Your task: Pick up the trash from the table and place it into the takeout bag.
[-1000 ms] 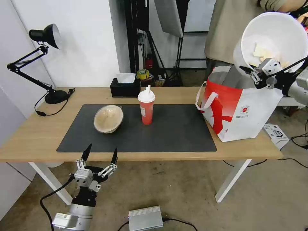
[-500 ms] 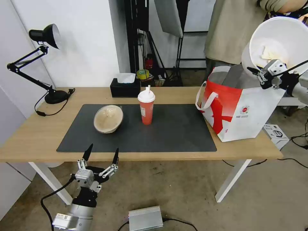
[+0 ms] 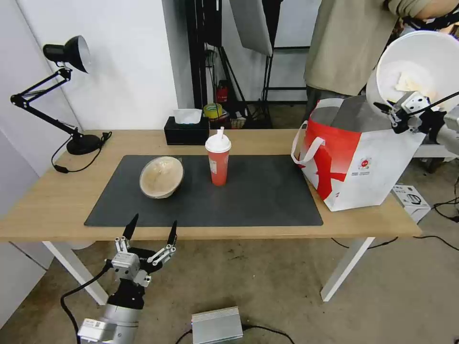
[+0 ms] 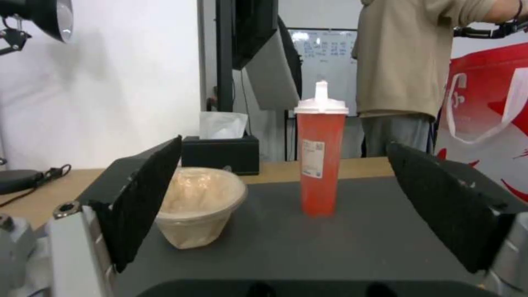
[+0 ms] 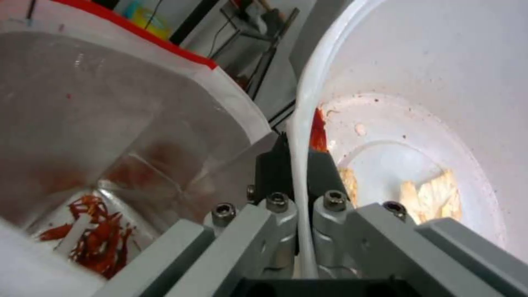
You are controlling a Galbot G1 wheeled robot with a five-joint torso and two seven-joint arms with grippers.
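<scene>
The right gripper (image 3: pixel 393 114) clamps the rim of the white bowl (image 3: pixel 420 62), tilted above the takeout bag (image 3: pixel 358 157) at the bench's right end. The left gripper (image 3: pixel 149 228) hangs released in front of the bench's (image 3: pixel 57 200) front edge.

You cannot see the bag's (image 3: pixel 368 177) floor from the head camera: its front wall hides the inside, and at upper right the white bowl (image 3: pixel 420 62) covers the bag's back corner. That bowl runs off the right edge of the frame. In the right wrist picture the bowl (image 5: pixel 440 103) is cut by the top and right edges, and the right gripper's (image 5: pixel 297 165) fingertips are partly hidden by the rim they clamp. The print on the cup's (image 4: pixel 319 161) label is too small for you to read. In the left wrist picture the bag (image 4: pixel 489 123) is cut off at the right edge.
</scene>
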